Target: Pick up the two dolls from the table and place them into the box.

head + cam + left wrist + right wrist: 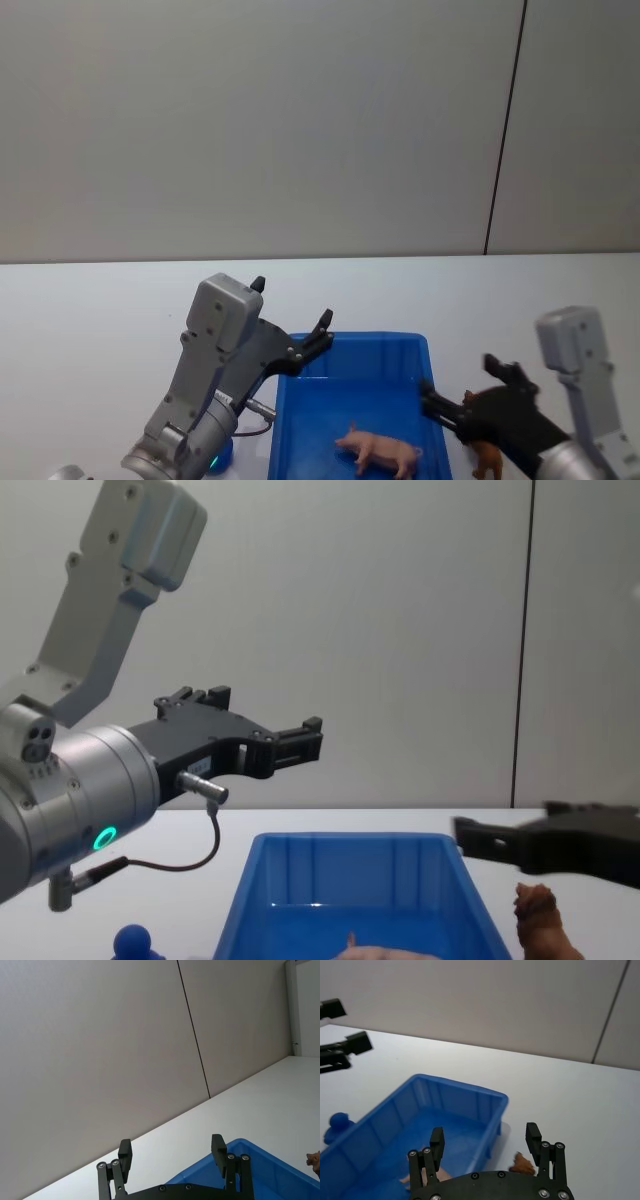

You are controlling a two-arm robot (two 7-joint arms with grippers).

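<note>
Left gripper (171, 1145) hangs wide open, empty, over the blue box's (350, 400) left edge. Right gripper (485, 1132), also open and empty, hovers beside the brown animal (540, 918). Pink pig (380, 452) lies inside the box.

Bright even light, soft shadow beside box (455, 1105) (faint)

This looks like a robot lab or test room — not a home. The wall (250, 120) is plain grey panels with one thin dark seam (505, 130). The table (90, 300) is flat and white. A big grey robot arm (90, 780) reaches over it, beside a blue plastic box (380, 345).
</note>
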